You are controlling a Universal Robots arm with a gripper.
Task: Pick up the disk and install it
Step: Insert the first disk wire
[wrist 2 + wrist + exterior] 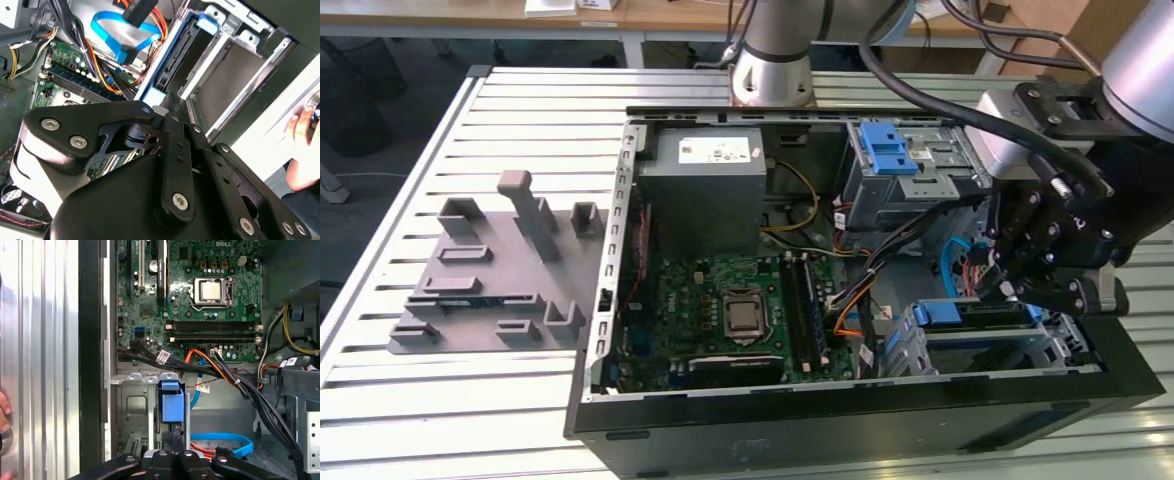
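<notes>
The work surface is a slatted metal table (454,420), light grey, with parallel grooves along its length. Beyond its far edge stands a wooden desk (667,12) on a pale leg. Dark floor (414,90) borders the table's edge at the exterior view's left. Lighting is even.

Bright even light, with glare on the slatted table (45,340).

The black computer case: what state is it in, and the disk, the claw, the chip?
Black metal computer case: lying flat, open side up.
Silver-grey rectangular disk with blue plastic rails: on edge in the drive bay.
Black gripper: right at the disk.
Square silver processor: bare, uncovered.
</notes>
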